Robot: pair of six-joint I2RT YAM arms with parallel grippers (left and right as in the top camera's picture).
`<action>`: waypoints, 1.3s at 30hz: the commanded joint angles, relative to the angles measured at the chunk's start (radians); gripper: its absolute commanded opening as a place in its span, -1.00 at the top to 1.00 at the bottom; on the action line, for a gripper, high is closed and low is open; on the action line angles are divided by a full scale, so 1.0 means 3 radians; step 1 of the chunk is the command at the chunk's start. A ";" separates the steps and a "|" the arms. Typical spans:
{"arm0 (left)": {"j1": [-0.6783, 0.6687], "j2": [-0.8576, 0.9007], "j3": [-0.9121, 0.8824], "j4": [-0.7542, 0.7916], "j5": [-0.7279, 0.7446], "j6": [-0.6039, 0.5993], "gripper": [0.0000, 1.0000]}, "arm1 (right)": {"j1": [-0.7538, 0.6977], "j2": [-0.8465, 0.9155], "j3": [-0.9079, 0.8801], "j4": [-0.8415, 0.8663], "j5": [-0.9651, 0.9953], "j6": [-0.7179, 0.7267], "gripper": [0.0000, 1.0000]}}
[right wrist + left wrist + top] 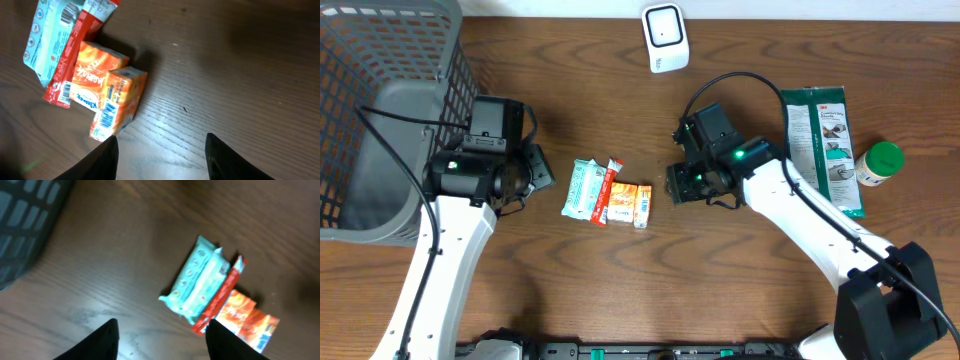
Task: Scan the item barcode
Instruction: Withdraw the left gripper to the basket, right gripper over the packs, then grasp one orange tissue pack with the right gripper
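Clustered mid-table and touching: teal wipes packet (585,188), red sachet (608,190), orange Kleenex packs (632,202); flanked by left gripper (162,342) and right gripper (161,160), both spread and empty, presumably for carrying one to the white scanner (665,37).

Table (740,300): brown wood-grain surface.
Basket (380,90): grey mesh, upper left corner; the left arm crosses its near edge.
Scanner (664,38): white unit, top centre, well apart from the items.
Item group: teal packet (585,188), red stick sachet (609,190) and two orange cartons (634,203), lying flat, touching side by side at table centre.
Left gripper (542,168): near the teal packet's left side, not touching it.
Right gripper (672,186): near the orange cartons' right side, not touching it.
Green wipes pack (825,145): flat, right side of table.
Green-capped bottle (878,163): just beside the wipes pack's right edge.
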State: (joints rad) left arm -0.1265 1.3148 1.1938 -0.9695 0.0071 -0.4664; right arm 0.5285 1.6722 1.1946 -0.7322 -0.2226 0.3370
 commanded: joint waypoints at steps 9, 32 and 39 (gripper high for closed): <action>0.0025 -0.0006 0.0015 -0.0047 -0.0039 0.0033 -0.61 | 0.0652 0.0013 0.0047 0.0294 0.0998 0.0472 -0.29; 0.0025 -0.0006 0.0015 -0.0047 -0.0039 0.0032 -0.64 | 0.0905 0.0056 -0.0212 0.0655 0.1081 0.1183 -0.94; 0.0025 -0.0006 0.0015 -0.0047 -0.0041 0.0033 -0.65 | 0.0947 0.0056 -0.0526 0.1078 0.1091 0.1183 -0.79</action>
State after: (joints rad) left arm -0.1242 1.3148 1.1938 -0.9806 0.0078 -0.4664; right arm 0.7986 1.6802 1.0725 -0.4427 0.0849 0.6716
